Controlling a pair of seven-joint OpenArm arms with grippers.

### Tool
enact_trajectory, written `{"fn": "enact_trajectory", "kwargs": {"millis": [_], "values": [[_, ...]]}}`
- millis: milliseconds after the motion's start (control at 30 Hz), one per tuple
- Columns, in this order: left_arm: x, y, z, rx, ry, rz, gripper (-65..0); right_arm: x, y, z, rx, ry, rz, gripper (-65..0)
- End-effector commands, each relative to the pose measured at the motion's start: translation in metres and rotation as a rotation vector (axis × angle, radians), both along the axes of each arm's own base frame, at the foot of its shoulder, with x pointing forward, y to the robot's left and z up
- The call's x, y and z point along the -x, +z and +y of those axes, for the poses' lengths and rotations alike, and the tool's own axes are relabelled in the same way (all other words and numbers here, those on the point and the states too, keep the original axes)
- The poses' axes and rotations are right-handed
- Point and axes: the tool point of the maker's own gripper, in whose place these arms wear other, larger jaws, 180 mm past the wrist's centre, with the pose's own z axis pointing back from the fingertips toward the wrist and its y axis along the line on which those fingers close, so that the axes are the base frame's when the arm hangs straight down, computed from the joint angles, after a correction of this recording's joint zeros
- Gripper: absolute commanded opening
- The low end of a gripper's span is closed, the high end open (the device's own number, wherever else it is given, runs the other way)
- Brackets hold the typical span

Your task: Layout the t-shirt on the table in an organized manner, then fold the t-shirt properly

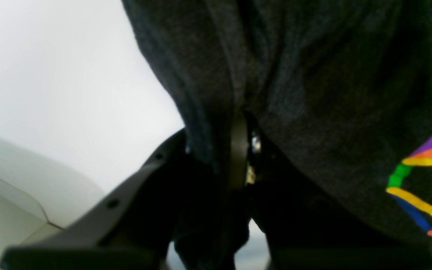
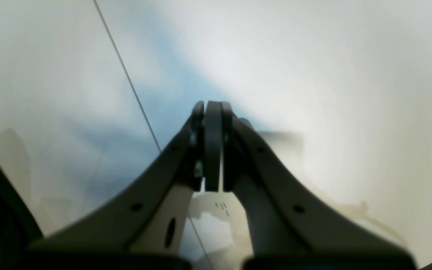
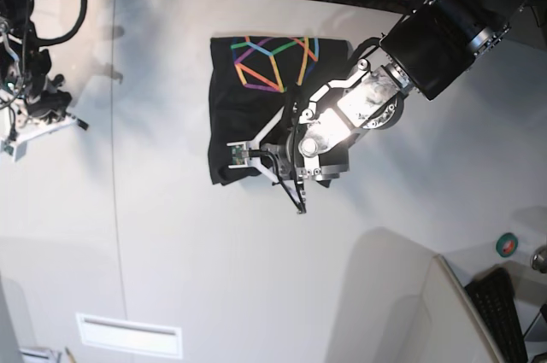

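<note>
At the far left of the base view, the right pincer is seen near the left edge of the big white smooth tabletop. In the right wrist view, its two grey fingers are pressed flat together, and nothing is held between them. Only the white tabletop and a thin dark seam line are seen under it.

In the middle of the base view, the large black soft cloth t-shirt is laid on the tabletop, close to the curved far edge. It is folded into a rough block shape. A print of orange, green, blue and pink lines is shown on its far part.

To the right, the left pincer is reached down over the near right part of the t-shirt. In the left wrist view, a bunch of the black cloth is squeezed between its fingers, and the cloth is seen hanging in folds around them.

A small green and red round thing is seen at the far right edge.
</note>
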Motion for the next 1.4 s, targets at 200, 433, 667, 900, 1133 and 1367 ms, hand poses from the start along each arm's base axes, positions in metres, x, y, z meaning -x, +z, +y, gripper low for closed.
{"fn": "enact_trajectory", "kwargs": {"millis": [200,433,667,900,1133,1367], "values": [[-0.01,0.011,-0.006,0.014,-0.006,-0.033,-65.0,-0.01,0.008,0.001,0.0,-0.004,-0.044,-65.0],[-0.012,0.012,-0.008,0.018,-0.007,-0.037,-65.0,-0.01,0.008,0.002,-0.001,-0.005,-0.044,-65.0],[-0.017,0.017,-0.006,0.023,0.0,-0.052,-27.8,-0.009,0.008,0.002,-0.001,-0.005,-0.043,-65.0],[-0.023,0.025,-0.009,0.034,-0.006,-0.072,-1.3,-0.009,0.007,0.002,-0.001,-0.005,-0.042,-65.0],[-0.042,0.074,0.01,0.138,0.096,-0.187,-6.4,-0.004,0.005,0.001,0.002,-0.004,-0.031,-65.0],[-0.019,0.08,0.067,0.231,0.36,-0.191,-65.0,-0.005,0.007,0.0,0.007,0.0,-0.035,-65.0]]}}
